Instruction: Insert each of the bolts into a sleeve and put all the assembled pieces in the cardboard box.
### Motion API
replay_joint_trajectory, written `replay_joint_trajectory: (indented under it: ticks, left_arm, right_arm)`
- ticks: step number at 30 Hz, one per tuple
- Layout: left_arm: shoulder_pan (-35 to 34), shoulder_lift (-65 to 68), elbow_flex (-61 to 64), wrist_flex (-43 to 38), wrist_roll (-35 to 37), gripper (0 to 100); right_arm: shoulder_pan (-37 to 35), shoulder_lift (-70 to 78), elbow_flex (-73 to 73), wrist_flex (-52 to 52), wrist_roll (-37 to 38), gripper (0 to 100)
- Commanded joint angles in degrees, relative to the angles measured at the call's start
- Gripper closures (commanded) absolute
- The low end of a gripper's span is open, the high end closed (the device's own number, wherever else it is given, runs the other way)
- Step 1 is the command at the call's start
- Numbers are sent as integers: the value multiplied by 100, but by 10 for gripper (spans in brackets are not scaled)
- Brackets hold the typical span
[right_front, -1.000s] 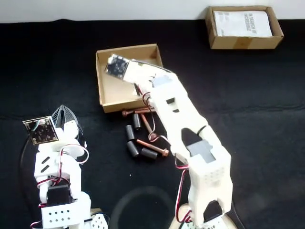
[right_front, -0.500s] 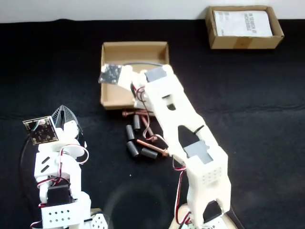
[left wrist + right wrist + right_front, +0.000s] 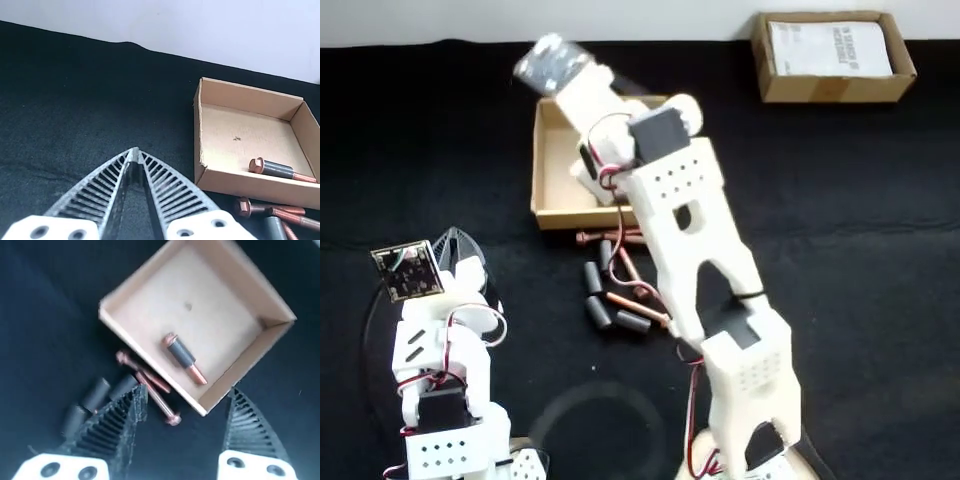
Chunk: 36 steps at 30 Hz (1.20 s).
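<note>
Right pincer [image 3: 187, 425]: fingers apart, empty, over the box's [image 3: 220, 300] near wall.
Done piece: sleeved bolt [image 3: 182, 357] lies in the box, ahead of your pincer.
Next move: probably a loose bolt [image 3: 157, 399] by your finger; drop clear of the wall.
Crowding: sleeves [image 3: 97, 392] lie beside it.
Left pincer [image 3: 134, 154]: closed, empty, well apart from the pile.
Far off: second box [image 3: 820, 90]; ignore it.

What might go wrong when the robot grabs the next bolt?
The loose copper bolts and short black sleeves lie piled close beside the brown cardboard box. The open right pincer might grab two at once, scatter them, or bump the box. Round sleeves may roll away.
</note>
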Motion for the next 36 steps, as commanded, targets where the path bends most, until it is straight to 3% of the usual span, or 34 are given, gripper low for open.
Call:
replay_joint_trajectory:
  ticks: [1, 7, 15, 20, 27, 33, 36]
  left_arm:
    - [-57, -57, 75, 18, 0, 991]
    - [-154, -57, 75, 18, -9, 991]
    - [-532, -57, 75, 18, -9, 991]
    - [-532, -57, 75, 18, -9, 991]
    - [-532, -57, 75, 26, -9, 991]
    - [-532, -57, 75, 396, -9, 991]
    - [-532, -57, 75, 695, -9, 991]
  right_arm:
    - [-75, -602, -760, 119, -800, 768]
    - [-743, -2062, 1042, 119, -1204, 878]
    - [-1464, -4356, 5042, 92, -1046, 885]
    - [-1437, -5086, 7187, 13, 343, 885]
    - [-884, -5103, 8611, -374, 2497, 883]
    - [-418, -4796, 9314, -1235, 3059, 881]
    - [-409, -4462, 9341, -1446, 3218, 827]
